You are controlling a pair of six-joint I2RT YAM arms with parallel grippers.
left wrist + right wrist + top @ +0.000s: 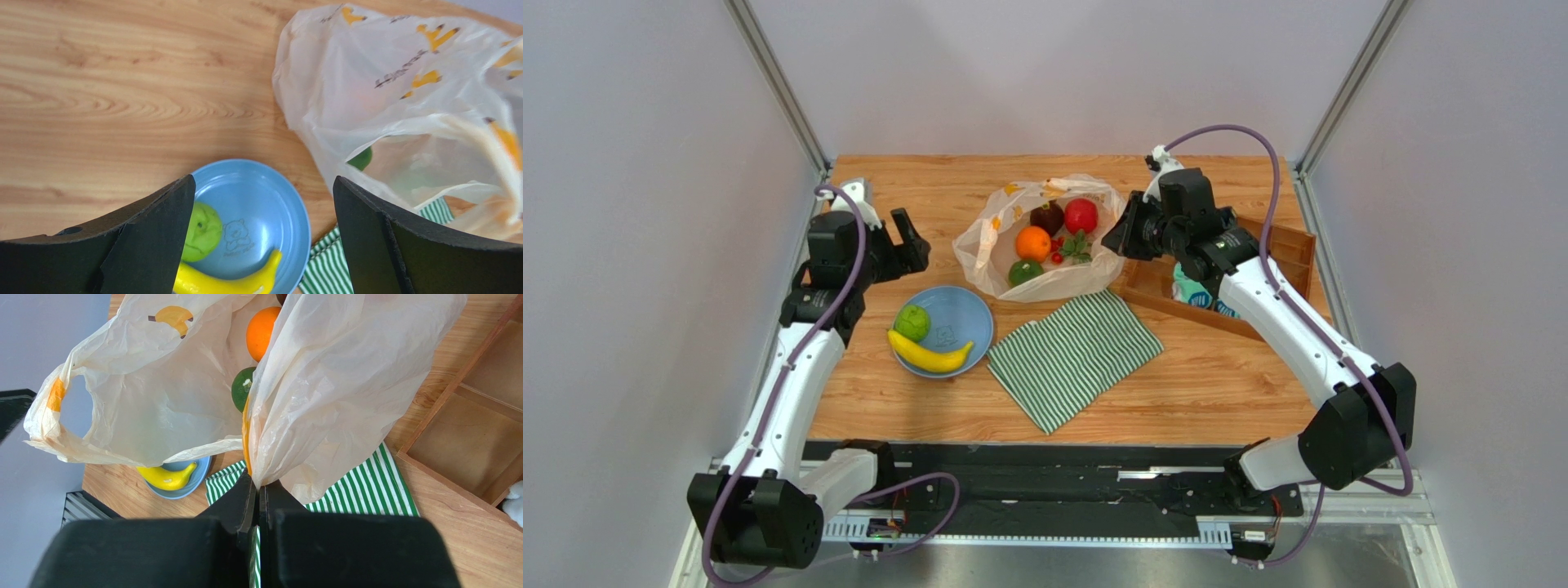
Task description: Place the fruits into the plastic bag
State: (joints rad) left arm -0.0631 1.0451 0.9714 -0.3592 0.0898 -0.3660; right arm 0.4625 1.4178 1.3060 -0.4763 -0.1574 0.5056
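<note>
Hovering over the plate [972, 314], the left gripper [264, 187] is spread wide and empty, seemingly poised for the green apple [912, 322] or the banana [930, 357], laid lengthwise left to right along the near rim, while the bag [984, 240], mid-table with its mouth upward, is pinched at its right edge by the closed right gripper [258, 481], apparently to hold it open.

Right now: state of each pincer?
Left pincer: open, holding nothing.
Right pincer: closed on the plastic bag.
</note>
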